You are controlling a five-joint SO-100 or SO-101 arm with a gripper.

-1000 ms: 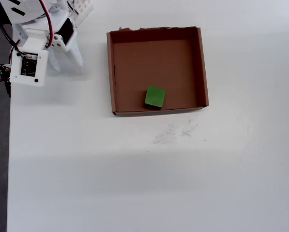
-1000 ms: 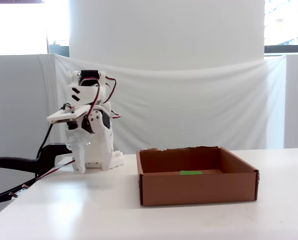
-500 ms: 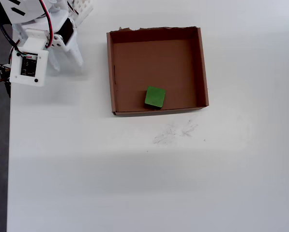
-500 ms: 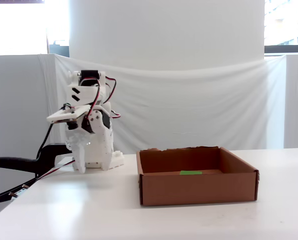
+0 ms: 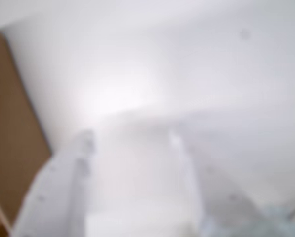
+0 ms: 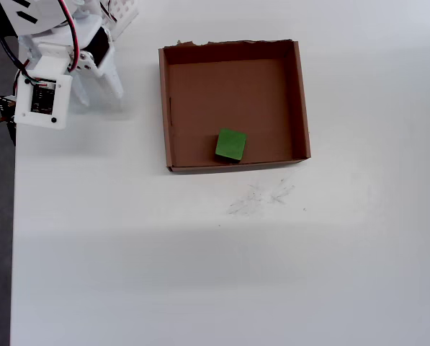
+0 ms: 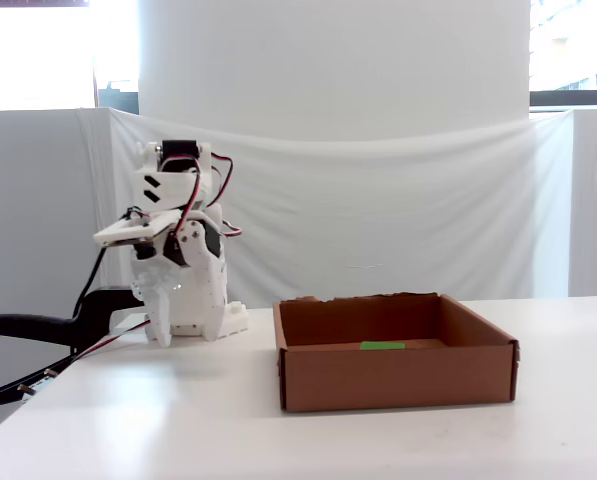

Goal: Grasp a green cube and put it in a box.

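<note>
green cube [image 6: 231, 145] inside brown box [image 6: 299, 101], near wall

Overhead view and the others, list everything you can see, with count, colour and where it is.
cube: one, green, inside the box near its bottom wall in the overhead view; only its top edge shows over the wall in the fixed view.
box: one, brown cardboard, upper middle of the table, top edge ragged.
table: one, white, with faint grey scuff marks just below the box.
cloth backdrop: one, white, behind the table in the fixed view.
arm: one, white with red and black wires, folded at the table's upper left corner, away from the box.
gripper: one, white, blurred in the wrist view, fingers apart over bare table, holding nothing.
</note>
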